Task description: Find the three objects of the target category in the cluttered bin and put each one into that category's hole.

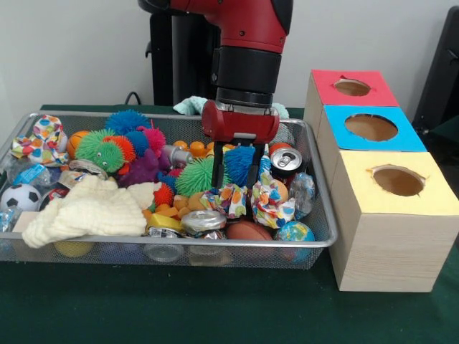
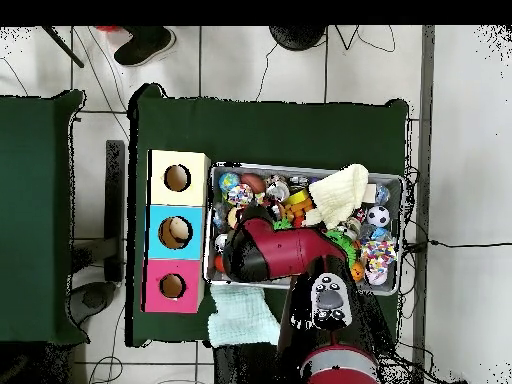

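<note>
Black-fingered gripper (image 1: 236, 174) hangs wide open, empty, over the silver wire-mesh bin (image 1: 315, 240) of mixed clutter. We note its tips beside a green spiky rubber ball (image 1: 195, 175).

Even, diffuse room light fills the front view; the pale wall (image 1: 72, 50) behind reads flat and free of hard shadows. Soft shade lies under the wire bin (image 1: 315, 236) and beside the wooden boxes (image 1: 387, 236) on the green cloth (image 1: 179, 308). Small glints mark the can tops (image 1: 287, 159) and the bin's rim. In the overhead view the tiled floor (image 2: 470, 130) reads very bright, the cloth dark, and small items in the bin blend together.
</note>
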`<state>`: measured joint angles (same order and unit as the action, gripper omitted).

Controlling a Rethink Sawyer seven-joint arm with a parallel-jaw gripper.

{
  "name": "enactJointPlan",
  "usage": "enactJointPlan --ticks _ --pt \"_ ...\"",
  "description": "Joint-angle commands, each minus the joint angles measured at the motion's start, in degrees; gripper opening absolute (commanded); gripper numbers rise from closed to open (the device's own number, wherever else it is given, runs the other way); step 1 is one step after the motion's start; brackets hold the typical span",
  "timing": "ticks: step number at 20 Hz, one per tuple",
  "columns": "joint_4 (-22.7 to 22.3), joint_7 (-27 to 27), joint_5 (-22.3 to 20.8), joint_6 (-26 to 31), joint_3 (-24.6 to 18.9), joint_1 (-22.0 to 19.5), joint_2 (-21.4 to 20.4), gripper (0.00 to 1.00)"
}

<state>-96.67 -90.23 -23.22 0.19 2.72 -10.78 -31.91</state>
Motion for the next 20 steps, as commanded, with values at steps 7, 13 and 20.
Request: enactJointPlan --ticks 7,13,20 --pt "0.2 -4.9 0.2 6.2 -4.6 -2.3 1.7 1.0" --pt "-0.8 -5.2 -0.1 5.2 -5.6 -3.2 2.4 1.0" --pt "-4.0 -4.1 -1.6 5.8 -5.5 -3.0 -0.4 1.0"
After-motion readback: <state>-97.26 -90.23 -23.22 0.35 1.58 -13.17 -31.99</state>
